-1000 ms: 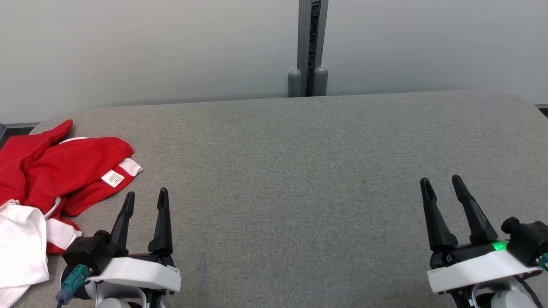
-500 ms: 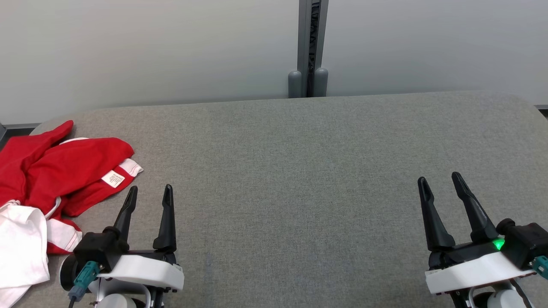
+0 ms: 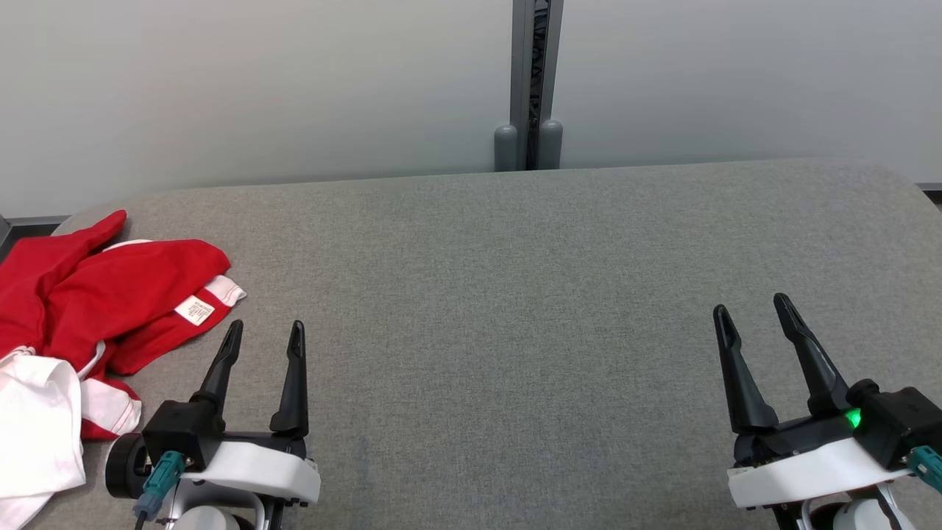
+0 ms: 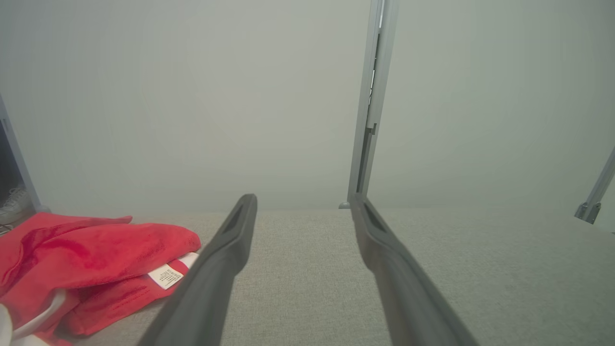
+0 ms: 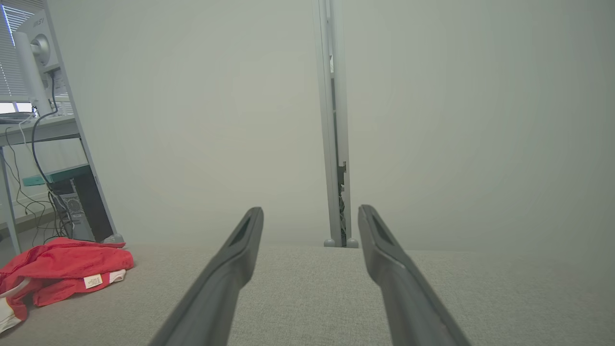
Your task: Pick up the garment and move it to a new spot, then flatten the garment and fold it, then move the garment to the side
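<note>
Head view: red-and-white garment (image 3: 110, 294) bunched at 9 o'clock on the grey table (image 3: 515, 294). It lies straight on the surface, not in any bin. Left gripper (image 3: 266, 324) at 7 o'clock, just beside the garment's near edge, fingers wide apart, nothing held. Likely staged for the pick. Right gripper (image 3: 748, 303) at 4 o'clock, well apart from it, equally wide, nothing held. Probably parked until flattening.

Left wrist view: garment (image 4: 96, 259) at 8 o'clock, white label (image 4: 166, 276) up.

Right wrist view: garment (image 5: 62, 269) at 8 o'clock, far off.
</note>
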Available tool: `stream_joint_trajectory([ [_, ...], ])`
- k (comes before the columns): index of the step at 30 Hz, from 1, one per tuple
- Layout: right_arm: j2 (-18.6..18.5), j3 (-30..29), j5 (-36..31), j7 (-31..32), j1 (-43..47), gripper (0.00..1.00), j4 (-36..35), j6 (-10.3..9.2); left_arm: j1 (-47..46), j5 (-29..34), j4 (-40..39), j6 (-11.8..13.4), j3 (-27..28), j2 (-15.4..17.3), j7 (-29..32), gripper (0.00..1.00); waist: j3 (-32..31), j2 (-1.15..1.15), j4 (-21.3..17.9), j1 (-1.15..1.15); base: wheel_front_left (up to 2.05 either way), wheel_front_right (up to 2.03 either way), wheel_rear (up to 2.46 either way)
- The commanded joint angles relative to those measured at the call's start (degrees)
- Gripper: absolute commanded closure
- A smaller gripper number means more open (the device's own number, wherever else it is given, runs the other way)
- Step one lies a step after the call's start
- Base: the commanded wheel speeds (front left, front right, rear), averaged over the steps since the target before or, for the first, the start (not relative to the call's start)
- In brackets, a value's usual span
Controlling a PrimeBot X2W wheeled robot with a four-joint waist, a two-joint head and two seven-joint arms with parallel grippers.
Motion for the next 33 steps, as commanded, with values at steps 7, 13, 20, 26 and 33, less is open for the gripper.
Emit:
stream_joint_trajectory([
  [7,-0.05,-0.27,0.12,-0.48,0.25,0.0,-0.15,0.31,-0.58,0.03,0.24,-0.04,0.14,0.25,-0.36,0.0,0.0,0.0,0.01,0.0,0.0,0.0,0.0],
  [13,0.01,-0.39,0.18,-0.48,0.13,0.0,0.12,0.31,-0.84,-0.17,0.46,-0.11,0.22,0.25,-0.35,0.0,0.04,0.0,0.03,0.0,0.0,0.0,0.0],
  [20,-0.05,-0.27,0.41,-0.48,-0.06,0.0,0.42,0.31,-1.13,-0.3,0.8,-0.07,0.24,0.25,-0.35,0.0,-0.06,0.0,0.08,0.0,0.0,0.0,0.0],
  [26,-0.1,-0.2,0.56,-0.48,-0.28,0.0,0.6,0.31,-1.33,-0.43,1.03,-0.12,0.28,0.25,-0.35,0.0,-0.11,0.0,0.08,0.0,0.0,0.0,0.0],
  [33,-0.19,-0.18,0.63,-0.48,-0.19,0.0,0.59,0.31,-1.28,-0.71,1.25,-0.16,0.3,0.25,-0.35,0.0,-0.31,0.0,0.3,0.0,0.0,0.0,0.0],
])
